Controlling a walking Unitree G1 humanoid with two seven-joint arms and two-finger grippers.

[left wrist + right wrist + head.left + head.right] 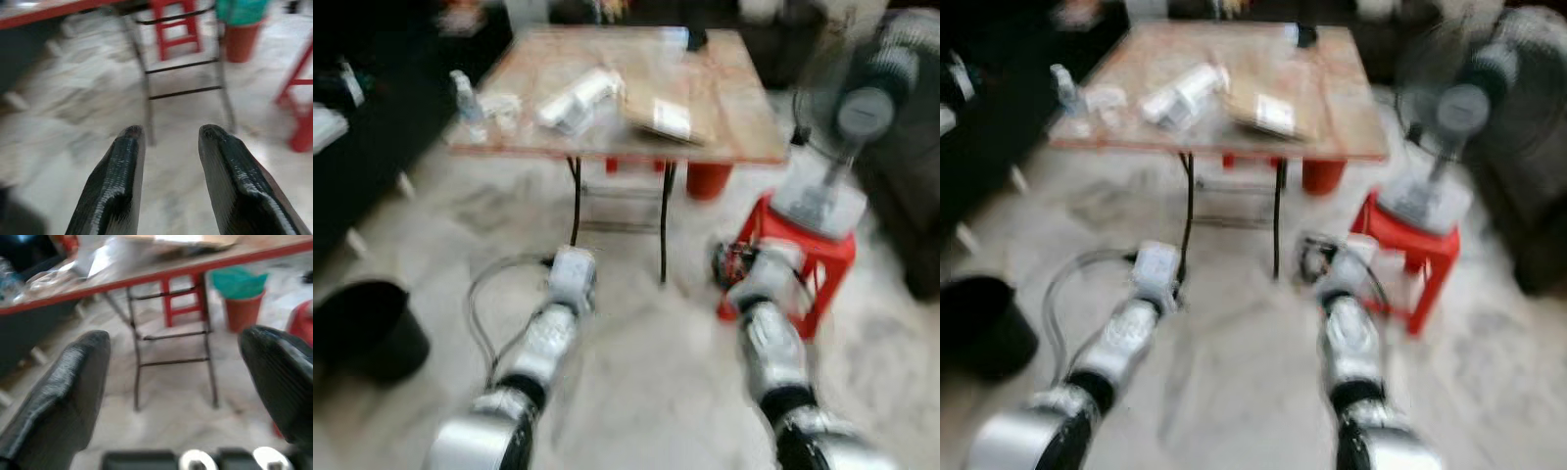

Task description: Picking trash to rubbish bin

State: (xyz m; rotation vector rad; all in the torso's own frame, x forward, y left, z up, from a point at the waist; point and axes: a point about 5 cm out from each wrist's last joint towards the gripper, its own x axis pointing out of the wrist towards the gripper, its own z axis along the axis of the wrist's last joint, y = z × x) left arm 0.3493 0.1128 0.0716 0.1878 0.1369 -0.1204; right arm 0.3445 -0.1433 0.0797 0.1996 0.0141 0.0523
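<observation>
The views are blurred. On the wooden folding table [734, 108] lie crumpled white wrappers [576, 101], a clear plastic bottle [468, 103] at its left edge and a flat cardboard piece [666, 117]. A black bin [362, 328] stands on the floor at my left. A red bucket with a green liner [239, 298] sits under the table. Both arms reach forward at about table-top height, short of the table. My left gripper [171, 132] is open and holds nothing. My right gripper [176, 338] is open wide, also with nothing in it.
A fan [862, 108] stands on a red stool [813, 259] close to my right arm. A grey cable [484, 294] loops over the marble floor by my left arm. A dark sofa lines the right side. A red stool [176, 24] stands under the table.
</observation>
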